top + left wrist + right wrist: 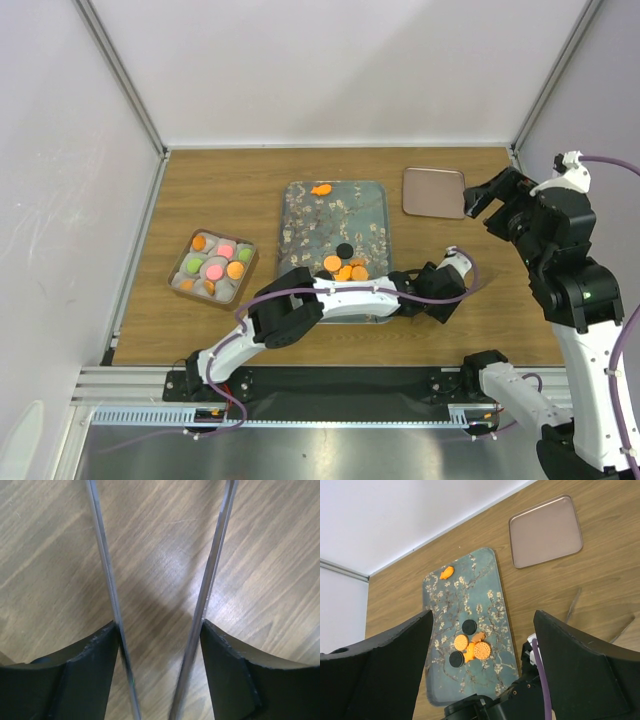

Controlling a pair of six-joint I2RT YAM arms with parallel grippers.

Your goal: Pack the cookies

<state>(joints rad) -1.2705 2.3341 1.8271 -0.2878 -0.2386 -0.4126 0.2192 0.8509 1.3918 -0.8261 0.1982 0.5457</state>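
a floral-patterned tray (300,215) lies in the middle of the wooden table (230,180). a flat pinkish lid (434,191) is set apart from it at its far right corner. a small square box (228,238) sits to the left of the tray, apart from it. discs in orange, pink and green are packed inside this box.

the left arm (340,295) is stretched across the near edge of the tray, and that edge is partly hidden by it in the top view. the left gripper (160,605) is placed over bare wood just past the tray's near right corner. its jaws are parted, and each is extended by a thin clear blade (107,580). only tabletop is seen between them.

the right gripper (480,196) is raised at the far right, beside the lid. its jaws are spread wide and nothing is held.

the loose cookies (345,268) are gathered in a cluster on the near part of the tray, several orange ones touching. a black disc (343,250) lies at the cluster's far side. an irregular orange piece (321,189) lies alone near the tray's far edge. the cluster is found to the left of the left gripper, outside its jaws. from the right wrist it is seen framed between the open fingers (375,670) but well below them.
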